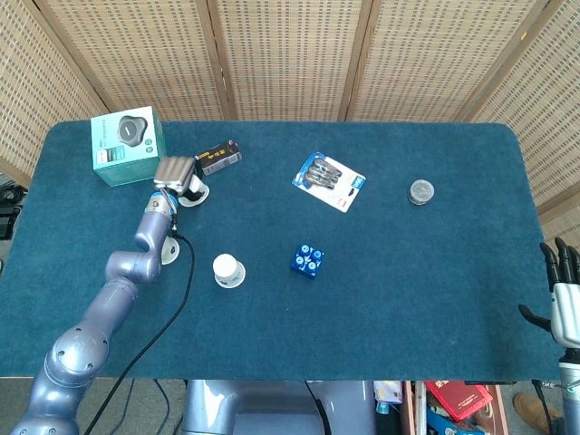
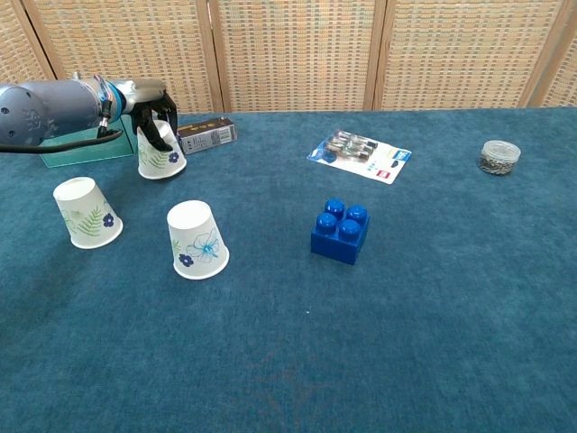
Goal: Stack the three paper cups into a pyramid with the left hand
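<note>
From the head view we see our left hand (image 1: 177, 172) wrapped over the far paper cup (image 1: 194, 191) near the table's (image 1: 435, 299) back left, just in front of the teal box (image 1: 128, 145) and beside the small black box (image 1: 218, 156); only a sliver of the cup's white rim shows past the hand. A second cup (image 1: 169, 251) sits partly hidden behind our left forearm, and a third cup (image 1: 227, 270) stands upside down nearer the table's middle, its white base up. Our right hand (image 1: 565, 294) hangs off the table's front right corner with fingers spread and nothing in them. A blue brick (image 1: 308, 260), a blister pack (image 1: 329, 181) and a small round jar (image 1: 420, 191) lie further right. From the chest view, our left hand (image 2: 155, 115) grips the far cup (image 2: 160, 153) around its upper part, dark fingers curled over the top; the cup is inverted, white with a green leaf print and a blue flower, and looks slightly tilted. The left cup (image 2: 87, 212) and the front cup (image 2: 196, 239), both inverted with similar leaf and flower prints, stand apart from each other on the blue cloth.
</note>
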Controlling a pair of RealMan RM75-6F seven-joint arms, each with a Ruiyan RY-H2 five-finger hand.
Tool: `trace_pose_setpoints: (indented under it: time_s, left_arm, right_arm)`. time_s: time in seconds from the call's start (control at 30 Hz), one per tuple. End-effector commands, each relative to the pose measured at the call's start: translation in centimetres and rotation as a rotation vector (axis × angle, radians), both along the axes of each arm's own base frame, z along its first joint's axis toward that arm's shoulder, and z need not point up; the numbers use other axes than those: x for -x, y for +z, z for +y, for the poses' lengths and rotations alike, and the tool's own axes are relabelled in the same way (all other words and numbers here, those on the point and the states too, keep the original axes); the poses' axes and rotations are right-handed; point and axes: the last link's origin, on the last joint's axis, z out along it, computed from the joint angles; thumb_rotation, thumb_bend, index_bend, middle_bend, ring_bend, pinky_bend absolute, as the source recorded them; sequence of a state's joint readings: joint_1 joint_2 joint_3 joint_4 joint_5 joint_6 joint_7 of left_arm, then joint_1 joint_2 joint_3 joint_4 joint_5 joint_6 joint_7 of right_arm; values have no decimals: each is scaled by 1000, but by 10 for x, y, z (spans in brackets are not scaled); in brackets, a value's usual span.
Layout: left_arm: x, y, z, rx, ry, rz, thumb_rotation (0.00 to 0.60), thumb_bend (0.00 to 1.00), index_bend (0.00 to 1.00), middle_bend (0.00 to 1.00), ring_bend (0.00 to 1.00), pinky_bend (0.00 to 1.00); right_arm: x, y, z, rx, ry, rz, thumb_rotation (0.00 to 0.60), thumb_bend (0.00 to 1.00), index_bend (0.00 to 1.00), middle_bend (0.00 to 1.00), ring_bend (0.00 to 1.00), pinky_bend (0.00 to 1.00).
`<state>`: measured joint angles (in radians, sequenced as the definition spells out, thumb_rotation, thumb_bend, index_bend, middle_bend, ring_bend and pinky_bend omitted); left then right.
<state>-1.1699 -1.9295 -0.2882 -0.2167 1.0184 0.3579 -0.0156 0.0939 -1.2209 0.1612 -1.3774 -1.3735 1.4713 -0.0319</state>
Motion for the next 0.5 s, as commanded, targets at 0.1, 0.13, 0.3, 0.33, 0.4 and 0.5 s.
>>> trace_pose_setpoints:
  time_s: [0.1,0.13,0.3,0.33,0.4,0.5]
  left_arm:
    - [-2,3,1,-8,-11,-14,600,312,476,458,477,427]
    - [-4,5,2,-15,-18,-20,600,312,475,458,477,427]
    - [-20,22,6,-40,-103,-72,600,313,475,458,477,427]
    - [-23,26,5,-38,-127,-87,600,313,475,458,477,427]
    - [-33,36,-3,-27,-200,-148,600,312,475,458,477,427]
    - [-33,53,-35,69,-279,-217,600,312,475,458,477,427]
  right_arm:
    - [0,0,0,0,-2,-1,600,0,0,0,0,0]
    - [1,0,0,1,-2,-2,600,0,0,0,0,0]
    - [0,0,0,-3,-1,-7,600,0,0,0,0,0]
    - [0,0,0,-4,1,-7,600,0,0,0,0,0]
    - [-1,0,1,-5,5,-10,600,0,0,0,0,0]
    - [-3,0,3,-6,13,-15,600,0,0,0,0,0]
